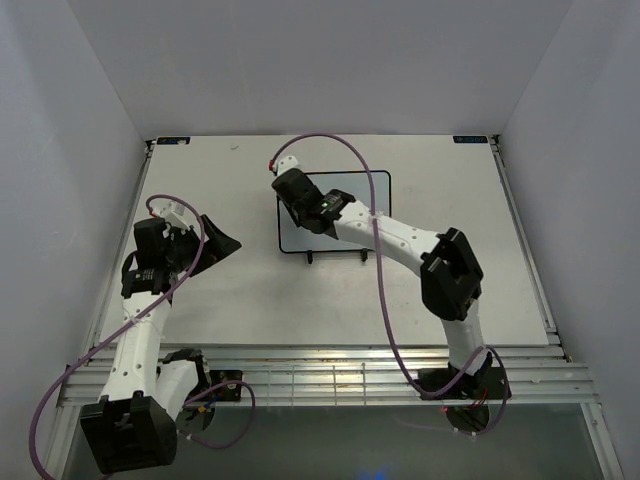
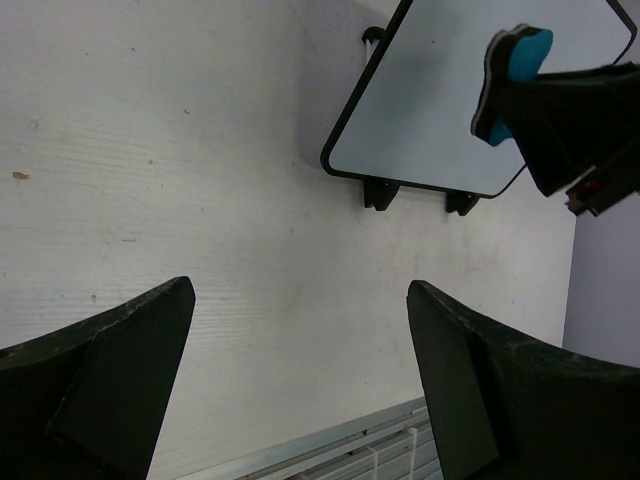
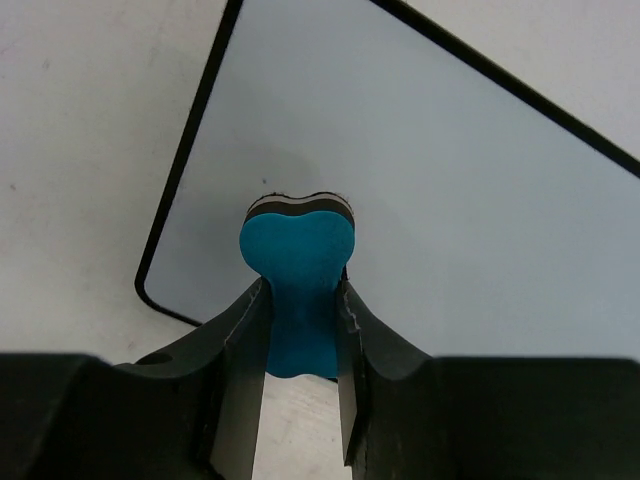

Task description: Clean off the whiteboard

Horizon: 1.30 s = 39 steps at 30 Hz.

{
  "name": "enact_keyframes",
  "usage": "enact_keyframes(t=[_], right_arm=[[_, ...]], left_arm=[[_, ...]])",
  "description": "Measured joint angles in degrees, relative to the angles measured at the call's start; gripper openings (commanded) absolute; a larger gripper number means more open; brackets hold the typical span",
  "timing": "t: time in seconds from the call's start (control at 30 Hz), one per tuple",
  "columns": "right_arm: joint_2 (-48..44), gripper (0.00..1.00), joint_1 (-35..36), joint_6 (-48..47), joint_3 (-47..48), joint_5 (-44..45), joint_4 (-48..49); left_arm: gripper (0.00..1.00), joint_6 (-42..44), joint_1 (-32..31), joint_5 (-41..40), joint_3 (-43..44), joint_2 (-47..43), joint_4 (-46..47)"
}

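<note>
White table [image 1: 412,303], pale walls round it. Whiteboard [image 3: 450,200] sits far-centre on the table, propped on a black stand [image 2: 380,192]; thin black frame, rounded corners. R arm [image 1: 400,240] reaches across to the board. L arm [image 1: 140,330] is off to the left side, well apart from it. L gripper [image 2: 300,290] has jaws wide apart over bare table. R gripper [image 3: 300,300] is clamped on a blue bone-shaped eraser [image 3: 298,245]. Eraser's dark end points at the board nr a corner; can't tell if touching.
</note>
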Motion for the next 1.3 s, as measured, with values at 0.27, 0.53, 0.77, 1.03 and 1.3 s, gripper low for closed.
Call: enact_keyframes(t=[0.27, 0.53, 0.77, 1.03, 1.3], right_arm=[[13.6, 0.27, 1.1, -4.6, 15.5, 4.8, -5.4], [17.2, 0.27, 0.6, -8.0, 18.7, 5.3, -7.4], [17.0, 0.27, 0.6, -7.9, 17.7, 4.9, -7.8], [14.6, 0.27, 0.7, -6.6, 12.8, 3.7, -8.3], [6.9, 0.26, 0.5, -3.4, -0.3, 1.1, -9.9]], left_arm=[[0.98, 0.0, 0.0, -0.5, 0.0, 0.0, 0.0], [0.98, 0.0, 0.0, -0.5, 0.0, -0.1, 0.0], [0.98, 0.0, 0.0, -0.4, 0.0, -0.4, 0.0], [0.98, 0.0, 0.0, -0.4, 0.0, -0.4, 0.0], [0.98, 0.0, 0.0, -0.4, 0.0, -0.4, 0.0]])
